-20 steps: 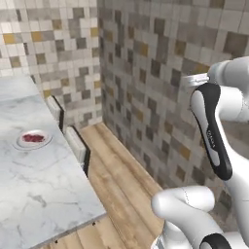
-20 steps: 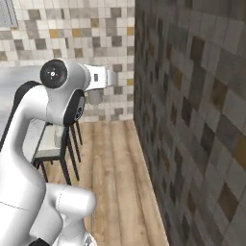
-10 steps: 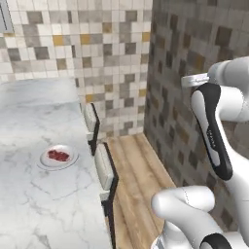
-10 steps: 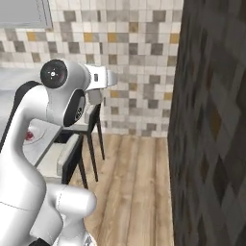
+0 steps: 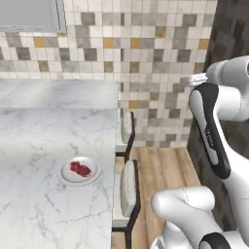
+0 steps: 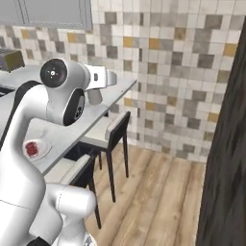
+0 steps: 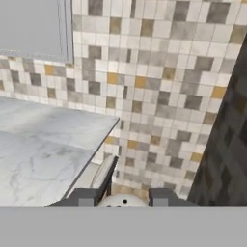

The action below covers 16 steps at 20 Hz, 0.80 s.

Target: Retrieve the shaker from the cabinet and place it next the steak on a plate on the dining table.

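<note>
My gripper [image 7: 122, 198] is shut on the shaker [image 7: 120, 201]. Its pale cap with small holes peeks up between the two dark fingertips [image 7: 84, 197]. From the right base view the shaker [image 6: 94, 97] hangs as a grey-beige stub under the white hand, seen against the marble top toward the table's far corner. The steak [image 5: 80, 168] is a dark red piece on a small white plate [image 5: 92, 176], lying on the marble dining table [image 5: 44, 214], well left of and below the hand. The plate [image 6: 42, 150] also shows behind my arm. A grey wall cabinet is in view at the upper left.
Two dark-framed chairs with pale cushions [image 5: 127, 127] [image 5: 127, 187] are tucked along the table's right edge. A dark tiled wall [image 6: 226, 168] stands close on the right, and a mosaic wall [image 5: 155, 58] lies ahead. Wooden floor [image 6: 158, 192] runs between chairs and wall.
The whole picture has swung: the base has turned, bringing the table and the plate closer and more to the front. The arm keeps its pose, the shaker still held.
</note>
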Motion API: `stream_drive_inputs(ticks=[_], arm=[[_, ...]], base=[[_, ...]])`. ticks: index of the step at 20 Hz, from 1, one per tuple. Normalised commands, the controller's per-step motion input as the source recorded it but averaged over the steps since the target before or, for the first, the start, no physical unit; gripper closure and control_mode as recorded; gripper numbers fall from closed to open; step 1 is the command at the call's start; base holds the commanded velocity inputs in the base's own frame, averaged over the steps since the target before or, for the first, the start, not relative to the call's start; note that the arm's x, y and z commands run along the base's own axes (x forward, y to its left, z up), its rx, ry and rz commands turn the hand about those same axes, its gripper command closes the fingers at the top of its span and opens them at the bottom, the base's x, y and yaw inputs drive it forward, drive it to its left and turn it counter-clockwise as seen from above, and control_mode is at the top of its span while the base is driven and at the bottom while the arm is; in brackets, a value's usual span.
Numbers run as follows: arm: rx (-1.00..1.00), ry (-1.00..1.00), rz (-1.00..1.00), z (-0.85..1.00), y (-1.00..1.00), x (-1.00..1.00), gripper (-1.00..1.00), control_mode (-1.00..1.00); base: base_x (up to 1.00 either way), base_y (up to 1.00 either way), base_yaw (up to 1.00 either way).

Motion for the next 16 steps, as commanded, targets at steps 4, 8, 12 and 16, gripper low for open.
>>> stream_drive_inputs(ticks=[4, 8, 12, 16], arm=[[0.0, 0.0, 0.0, 0.0, 0.0, 0.0, 1.0, 1.0], [0.0, 0.0, 0.0, 0.0, 0.0, 0.0, 1.0, 1.0], [0.0, 0.0, 0.0, 0.0, 0.0, 0.0, 1.0, 1.0], [0.0, 0.0, 0.0, 0.0, 0.0, 0.0, 1.0, 1.0]], base=[[0.98, -0.3, 0.47], [0.96, -0.32, 0.47], [0.96, -0.35, 0.48], [0.93, -0.34, 0.47]])
